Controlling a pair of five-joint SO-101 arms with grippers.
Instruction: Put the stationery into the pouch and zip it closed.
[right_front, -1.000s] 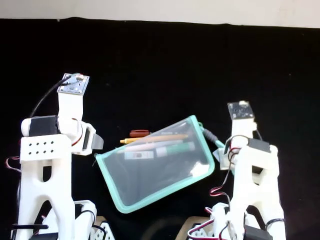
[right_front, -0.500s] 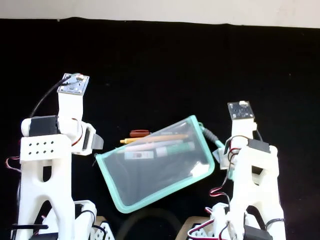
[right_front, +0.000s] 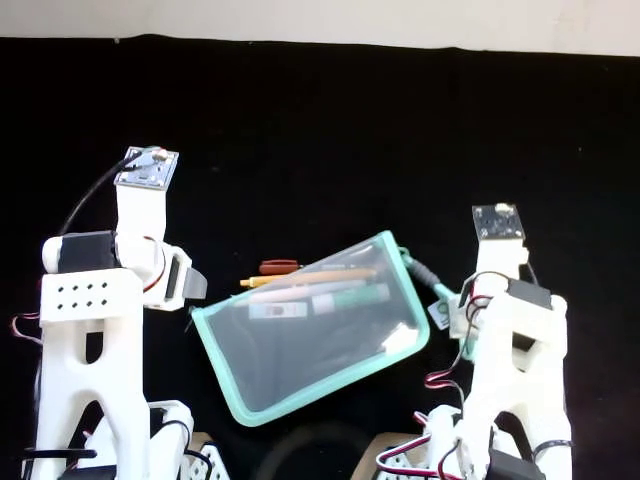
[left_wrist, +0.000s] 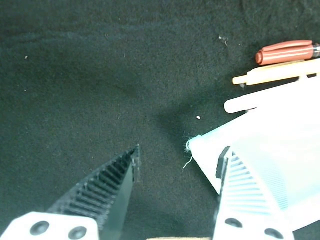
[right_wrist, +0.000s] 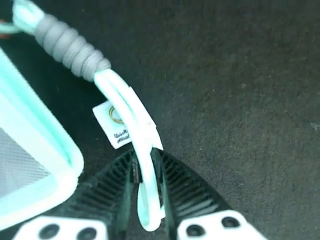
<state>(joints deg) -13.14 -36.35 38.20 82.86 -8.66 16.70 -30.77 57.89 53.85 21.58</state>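
Between the clenched fingers of the right gripper (right_wrist: 145, 161), the mint zipper cord (right_wrist: 127, 105) of the pouch (right_front: 310, 345) is sitting pinched, its grey knot (right_wrist: 70, 45) lying just past the tips. The left gripper (left_wrist: 179, 152) is hanging released, fingers straddling the pouch's corner. The pouch is lying tilted near the tabletop's (right_front: 330, 130) front edge, with pens (right_front: 315, 285) poking out along its far side and a red-capped pen (right_front: 279, 267) lying just beside them.

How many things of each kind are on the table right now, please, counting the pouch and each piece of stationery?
pouch: 1
pens and markers: 4 (red-brown pen, yellow pen, white pen, green marker)
small white block: 1
Total: 6
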